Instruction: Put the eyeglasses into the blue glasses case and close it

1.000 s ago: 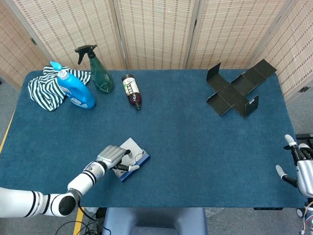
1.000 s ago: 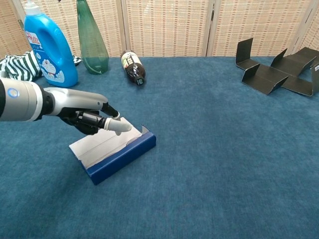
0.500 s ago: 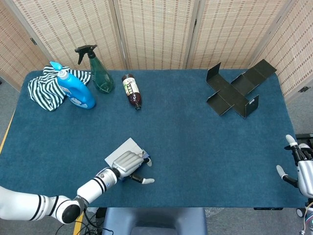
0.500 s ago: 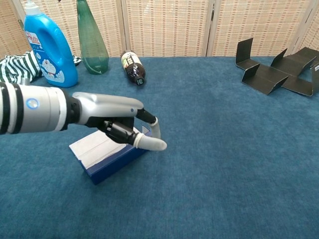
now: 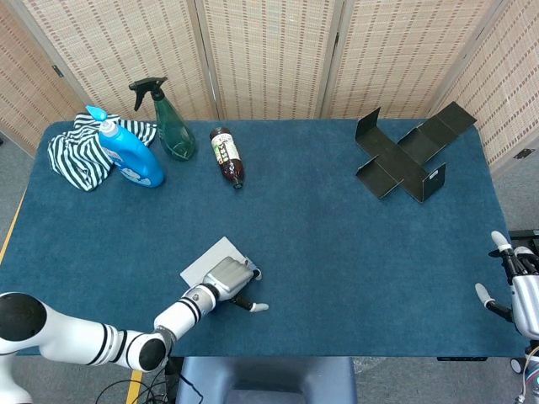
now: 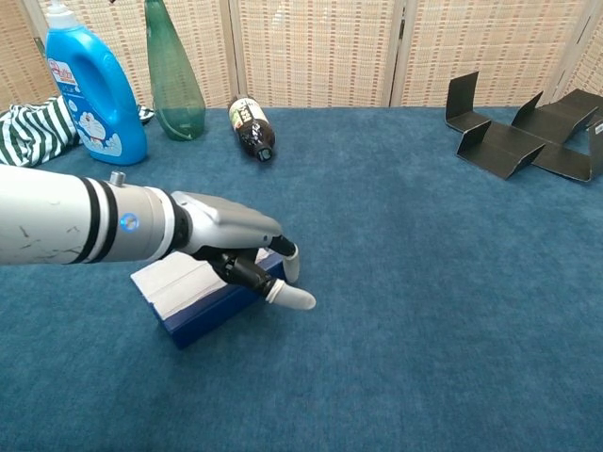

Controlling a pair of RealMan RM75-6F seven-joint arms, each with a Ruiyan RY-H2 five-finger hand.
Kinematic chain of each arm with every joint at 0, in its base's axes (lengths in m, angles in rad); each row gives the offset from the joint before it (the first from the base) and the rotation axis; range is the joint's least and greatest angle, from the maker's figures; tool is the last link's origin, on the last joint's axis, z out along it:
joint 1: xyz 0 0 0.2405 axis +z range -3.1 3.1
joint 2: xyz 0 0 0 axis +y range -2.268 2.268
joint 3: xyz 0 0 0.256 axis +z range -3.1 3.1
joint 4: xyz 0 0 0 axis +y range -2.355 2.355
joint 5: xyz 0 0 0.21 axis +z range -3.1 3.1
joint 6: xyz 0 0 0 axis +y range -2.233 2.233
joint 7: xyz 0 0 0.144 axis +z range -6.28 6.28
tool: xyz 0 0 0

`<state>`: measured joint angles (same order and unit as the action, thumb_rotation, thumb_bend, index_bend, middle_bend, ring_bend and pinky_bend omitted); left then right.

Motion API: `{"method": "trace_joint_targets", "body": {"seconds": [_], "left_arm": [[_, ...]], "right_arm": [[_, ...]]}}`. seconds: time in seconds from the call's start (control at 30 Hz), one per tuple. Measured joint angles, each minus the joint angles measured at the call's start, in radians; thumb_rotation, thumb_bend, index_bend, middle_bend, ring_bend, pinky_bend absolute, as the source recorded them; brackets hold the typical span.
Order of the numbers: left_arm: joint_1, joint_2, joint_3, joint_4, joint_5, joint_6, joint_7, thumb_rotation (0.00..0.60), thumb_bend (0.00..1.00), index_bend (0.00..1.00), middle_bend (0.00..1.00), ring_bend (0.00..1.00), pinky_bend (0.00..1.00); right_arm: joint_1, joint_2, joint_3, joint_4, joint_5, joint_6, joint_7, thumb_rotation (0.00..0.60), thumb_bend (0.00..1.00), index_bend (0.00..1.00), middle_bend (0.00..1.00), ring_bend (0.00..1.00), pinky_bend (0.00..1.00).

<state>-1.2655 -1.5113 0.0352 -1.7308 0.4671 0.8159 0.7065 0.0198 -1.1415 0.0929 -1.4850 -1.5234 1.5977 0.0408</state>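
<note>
The blue glasses case point(image 5: 205, 264) lies near the table's front edge, left of centre, its lid open, white side up, and its blue side facing front. No eyeglasses show in either view. My left hand point(image 5: 229, 278) lies over the case's right end point(image 6: 236, 243), fingers curled down against its front corner and one pale fingertip point(image 6: 294, 298) sticking out onto the cloth. Whether the fingers grip the case is hidden. My right hand point(image 5: 512, 286) hangs off the table's right edge, fingers apart, holding nothing.
At the back left stand a blue detergent bottle point(image 5: 130, 156) and a green spray bottle point(image 5: 173, 126), beside a striped cloth point(image 5: 74, 151). A brown bottle point(image 5: 227, 157) lies on its side behind the case. Folded black cardboard point(image 5: 408, 156) sits at the back right.
My left hand slid from the top of the case to its right end and curled down over the corner. The case stayed in place. My right hand did not move.
</note>
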Motion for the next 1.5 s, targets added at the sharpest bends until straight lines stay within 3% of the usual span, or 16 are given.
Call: {"method": "trace_joint_targets", "body": {"seconds": [0.4, 0.83, 1.07, 1.27, 1.5], "left_arm": [[-0.064, 0.010, 0.049, 0.094, -0.270, 0.069, 0.129, 0.081, 0.20, 0.26, 1.00, 1.00, 1.00], [-0.039, 0.081, 0.096, 0.217, -0.492, 0.011, 0.150, 0.083, 0.20, 0.28, 1.00, 1.00, 1.00], [-0.024, 0.139, 0.128, 0.205, -0.569, -0.056, 0.164, 0.094, 0.20, 0.30, 1.00, 1.00, 1.00], [-0.003, 0.183, 0.126, 0.141, -0.514, -0.040, 0.133, 0.114, 0.20, 0.30, 1.00, 1.00, 1.00], [0.085, 0.206, 0.080, 0.082, -0.196, 0.074, -0.002, 0.122, 0.20, 0.28, 1.00, 1.00, 1.00]], "right_arm": [[0.002, -0.003, 0.000, 0.006, -0.005, 0.001, 0.007, 0.600, 0.27, 0.05, 0.33, 0.43, 0.25], [0.001, -0.001, -0.001, -0.003, -0.013, 0.009, 0.000, 0.600, 0.27, 0.05, 0.33, 0.43, 0.25], [0.003, 0.000, -0.001, -0.011, -0.021, 0.011, -0.007, 0.600, 0.27, 0.05, 0.33, 0.43, 0.25], [0.003, 0.001, -0.001, -0.013, -0.024, 0.015, -0.008, 0.600, 0.27, 0.05, 0.33, 0.43, 0.25], [0.001, 0.000, -0.003, -0.013, -0.026, 0.019, -0.007, 0.600, 0.27, 0.05, 0.33, 0.43, 0.25]]}}
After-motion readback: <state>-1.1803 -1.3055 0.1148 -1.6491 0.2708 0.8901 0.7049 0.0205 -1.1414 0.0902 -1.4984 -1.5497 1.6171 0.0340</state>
